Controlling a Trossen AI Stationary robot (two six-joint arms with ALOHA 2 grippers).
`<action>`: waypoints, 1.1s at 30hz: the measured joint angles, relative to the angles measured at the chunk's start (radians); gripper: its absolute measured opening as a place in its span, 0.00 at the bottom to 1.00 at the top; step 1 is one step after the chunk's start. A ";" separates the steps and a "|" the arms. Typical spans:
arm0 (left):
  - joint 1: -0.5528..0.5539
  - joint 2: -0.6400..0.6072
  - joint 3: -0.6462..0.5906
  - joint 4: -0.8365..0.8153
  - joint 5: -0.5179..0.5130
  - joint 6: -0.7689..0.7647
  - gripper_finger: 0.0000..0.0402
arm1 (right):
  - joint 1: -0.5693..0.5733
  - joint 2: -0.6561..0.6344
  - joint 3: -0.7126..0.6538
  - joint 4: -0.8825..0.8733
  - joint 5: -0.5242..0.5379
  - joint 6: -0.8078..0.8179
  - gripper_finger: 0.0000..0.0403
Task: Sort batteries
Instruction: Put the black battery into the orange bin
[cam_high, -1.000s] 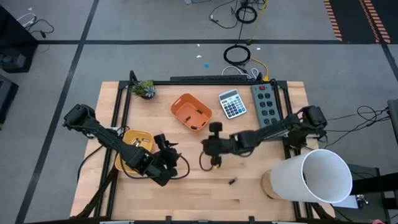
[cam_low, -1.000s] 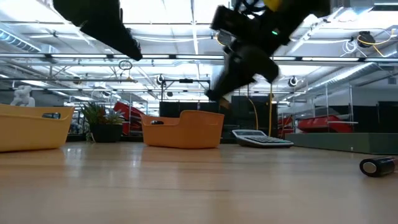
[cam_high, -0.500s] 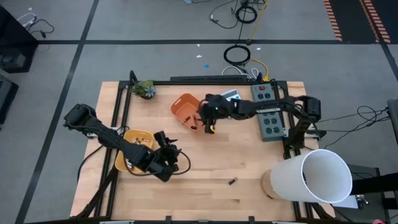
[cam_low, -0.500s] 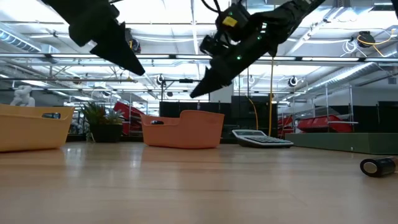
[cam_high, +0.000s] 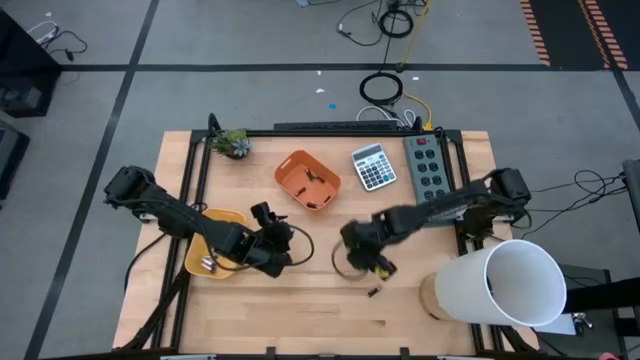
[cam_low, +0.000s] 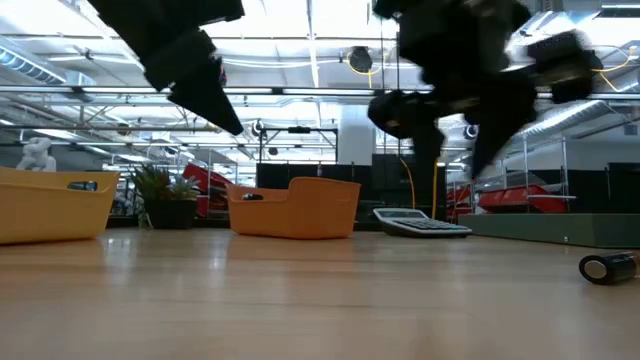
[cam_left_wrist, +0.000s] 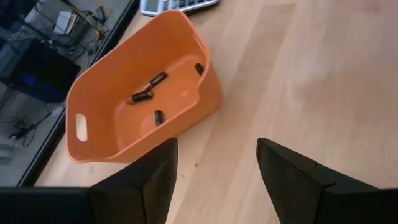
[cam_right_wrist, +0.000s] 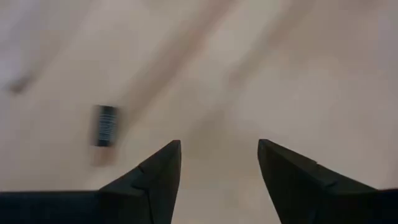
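One battery (cam_right_wrist: 105, 125) on bare wood — right tool (cam_right_wrist: 219, 163) open above, nr front edge.

Bright, even light from overhead strips

We see the right gripper (cam_low: 455, 150) smeared by motion blur, and a battery (cam_right_wrist: 106, 125) ahead of its fingers blurred too; shadows stay soft.

right end effector (cam_high: 372, 266) above table | battery (cam_high: 372, 292) just beside; left end effector (cam_high: 283, 240) by yellow bin (cam_high: 200, 262)

Both grippers (cam_high: 285, 238) (cam_high: 372, 268) open, empty.
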 joint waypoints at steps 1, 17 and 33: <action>0.010 0.000 0.000 0.004 0.000 0.000 0.57 | 0.026 0.010 0.000 -0.001 -0.001 0.002 0.51; 0.040 0.000 0.000 0.018 0.045 0.004 0.57 | 0.288 0.146 0.000 0.015 0.101 0.247 0.51; 0.025 0.000 0.000 0.009 0.011 0.002 0.57 | 0.211 0.195 0.002 0.059 0.256 0.222 0.06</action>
